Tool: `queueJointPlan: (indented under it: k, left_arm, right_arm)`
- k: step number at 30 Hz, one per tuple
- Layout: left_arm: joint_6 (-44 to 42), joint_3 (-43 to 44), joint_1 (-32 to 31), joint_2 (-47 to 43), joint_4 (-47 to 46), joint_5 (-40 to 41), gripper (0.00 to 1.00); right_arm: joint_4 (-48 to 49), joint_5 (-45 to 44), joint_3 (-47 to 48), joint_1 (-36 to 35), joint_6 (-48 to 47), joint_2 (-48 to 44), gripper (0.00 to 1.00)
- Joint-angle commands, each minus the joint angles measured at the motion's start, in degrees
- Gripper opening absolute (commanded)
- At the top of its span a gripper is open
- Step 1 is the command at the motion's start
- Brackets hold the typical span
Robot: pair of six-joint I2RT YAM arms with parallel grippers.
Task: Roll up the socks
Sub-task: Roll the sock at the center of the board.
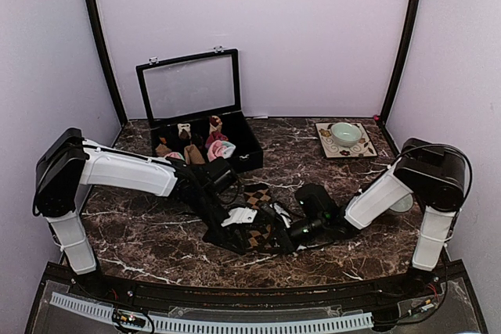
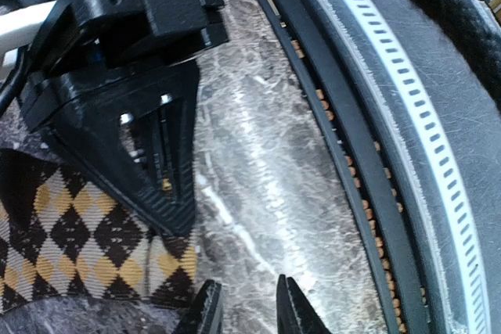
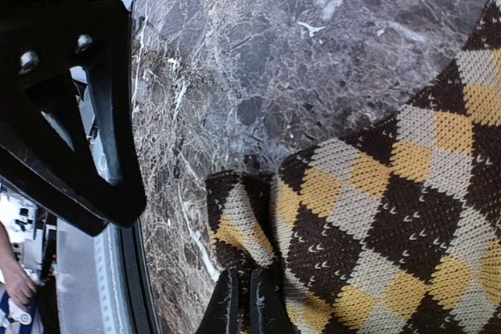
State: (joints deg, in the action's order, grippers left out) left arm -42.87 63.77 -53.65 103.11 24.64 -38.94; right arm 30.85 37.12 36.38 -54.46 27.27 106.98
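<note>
Right wrist view puts the right gripper (image 3: 243,307) at the bottom edge, its fingers drawn together on a bunched fold at one end of the dark brown sock (image 3: 376,217). The tan and cream diamonds gather into a ridge that runs straight into the pinch, so I judge it clamped on fabric rather than closed on nothing. From there the sock spreads flat across the marble table (image 3: 258,60).

In the top external view this sock lies mid-table between the two arms, its long axis running roughly near to far. The far end shows clear of the grippers and the near end sits under them. The right arm reaches in from the right and the left arm from the left, and both meet at that near end.

In its own wrist view the left gripper (image 2: 249,312) has its fingers apart, with bare marble in the gap and nothing held. The sock lies just beside them, partly under the right gripper's black body, not between them. From the overhead picture it appears to lie to the right of those fingers.

The next move likely turns on that offset. The left fingers would have to shift sideways onto the pinched end before any roll can run along the sock toward the far end. Only the right arm has hold of the sock.

The pink sock (image 1: 221,149) sits bunched in the box (image 1: 249,154) at far left, well apart from both grippers.
</note>
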Motion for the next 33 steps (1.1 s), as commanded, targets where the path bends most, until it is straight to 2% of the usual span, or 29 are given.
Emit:
queueJointPlan:
  k: [1,13,20,22,27,32,33]
  left_arm:
    - [-1.1,1.7,0.2,1.0,-2.8,2.2,0.27]
    - [-6.0,4.1,-1.7,5.1,-0.8,5.3,0.28]
    - [-5.7,4.2,-2.2,7.4,-1.3,7.4,0.29]
    - [-5.8,4.2,-2.3,7.9,-1.8,8.6,0.25]
    - [-4.9,5.0,-2.3,9.2,-2.1,9.1,0.01]
    - [-3.2,7.0,-2.2,11.3,0.9,6.3,0.0]
    - [-3.1,7.6,-2.0,12.1,2.9,5.4,0.0]
  right_arm:
    - [-12.5,-0.1,-3.0,0.9,3.6,5.4,0.0]
    - [-14.6,-0.9,-2.3,2.7,2.0,8.4,0.0]
    - [-14.2,-0.5,-2.5,3.2,2.0,8.9,0.0]
    - [-14.0,-0.2,-2.5,3.3,2.0,9.1,0.0]
    - [-14.9,-0.5,-2.2,3.4,0.3,8.8,0.0]
    - [-11.1,-1.7,-3.9,3.4,-1.5,5.7,0.0]
    - [-9.7,-3.1,-5.3,3.4,-1.9,4.2,0.05]
